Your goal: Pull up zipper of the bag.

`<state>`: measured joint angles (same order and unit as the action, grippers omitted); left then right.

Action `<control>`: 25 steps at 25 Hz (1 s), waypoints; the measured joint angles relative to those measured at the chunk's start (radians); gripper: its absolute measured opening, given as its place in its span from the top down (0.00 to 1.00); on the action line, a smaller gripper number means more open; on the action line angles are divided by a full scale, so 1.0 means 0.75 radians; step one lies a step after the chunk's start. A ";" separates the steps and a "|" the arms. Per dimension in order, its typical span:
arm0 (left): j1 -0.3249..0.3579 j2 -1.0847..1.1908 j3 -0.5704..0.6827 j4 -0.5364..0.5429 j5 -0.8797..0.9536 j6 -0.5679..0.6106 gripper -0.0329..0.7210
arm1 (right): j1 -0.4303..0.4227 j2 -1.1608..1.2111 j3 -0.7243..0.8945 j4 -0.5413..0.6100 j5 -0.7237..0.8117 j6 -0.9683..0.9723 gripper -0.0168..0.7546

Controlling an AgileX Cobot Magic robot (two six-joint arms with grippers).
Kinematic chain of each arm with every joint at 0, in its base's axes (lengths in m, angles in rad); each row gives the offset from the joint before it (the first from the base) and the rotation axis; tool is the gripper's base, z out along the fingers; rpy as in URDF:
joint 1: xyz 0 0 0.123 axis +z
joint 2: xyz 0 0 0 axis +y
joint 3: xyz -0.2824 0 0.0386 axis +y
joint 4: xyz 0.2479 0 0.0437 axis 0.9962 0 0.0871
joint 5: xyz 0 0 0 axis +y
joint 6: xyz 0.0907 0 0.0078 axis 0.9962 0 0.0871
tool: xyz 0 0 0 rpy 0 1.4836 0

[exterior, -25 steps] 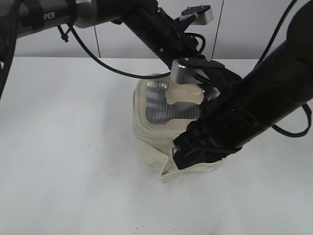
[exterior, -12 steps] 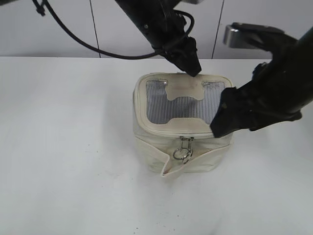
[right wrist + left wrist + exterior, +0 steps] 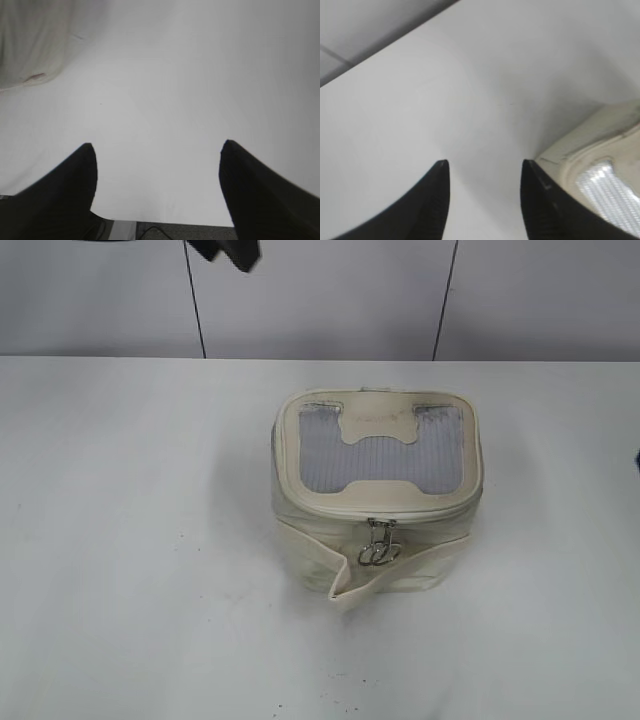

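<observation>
The bag (image 3: 375, 495) sat upright mid-tabletop (image 3: 130, 540), long axis 3 to 9 o'clock; zipper (image 3: 378, 543) pulls hung at 6. Both grippers, left (image 3: 482, 172) and right (image 3: 157, 150), stood clear, jaws apart, empty.

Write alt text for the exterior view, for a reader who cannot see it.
A small boxy cream bag stands alone on a white table, its lid with a grey ribbed panel facing up. The zipper runs round the lid rim, and its silver ring pulls hang at the front above a wide cream strap. Only a dark bit of the left arm shows at the top edge.
</observation>
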<state>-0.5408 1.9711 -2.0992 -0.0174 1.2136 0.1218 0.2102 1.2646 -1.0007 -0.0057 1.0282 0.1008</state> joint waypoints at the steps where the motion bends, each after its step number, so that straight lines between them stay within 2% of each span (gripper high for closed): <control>1: 0.018 -0.029 0.023 0.040 0.000 -0.055 0.48 | -0.001 -0.026 -0.001 -0.048 0.029 0.027 0.22; 3: 0.046 -0.112 0.079 0.125 0.003 -0.121 0.49 | -0.001 -0.092 0.001 -0.105 0.073 0.067 0.22; 7: 0.081 -0.327 0.266 0.173 0.004 -0.185 0.50 | -0.001 -0.246 0.060 -0.143 0.115 0.086 0.22; 10: 0.084 -0.532 0.485 0.176 0.006 -0.216 0.50 | -0.001 -0.406 0.168 -0.143 0.127 0.086 0.22; 20: 0.084 -1.313 1.373 0.096 -0.052 -0.246 0.50 | -0.001 -1.075 0.531 -0.136 0.105 0.036 0.23; 25: 0.084 -1.758 1.709 0.051 -0.118 -0.246 0.50 | -0.001 -1.396 0.630 -0.030 0.097 -0.091 0.23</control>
<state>-0.4781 0.6526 -0.8174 0.0212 1.1251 -0.0624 0.2092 0.2177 -0.5283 -0.0286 1.1009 0.0327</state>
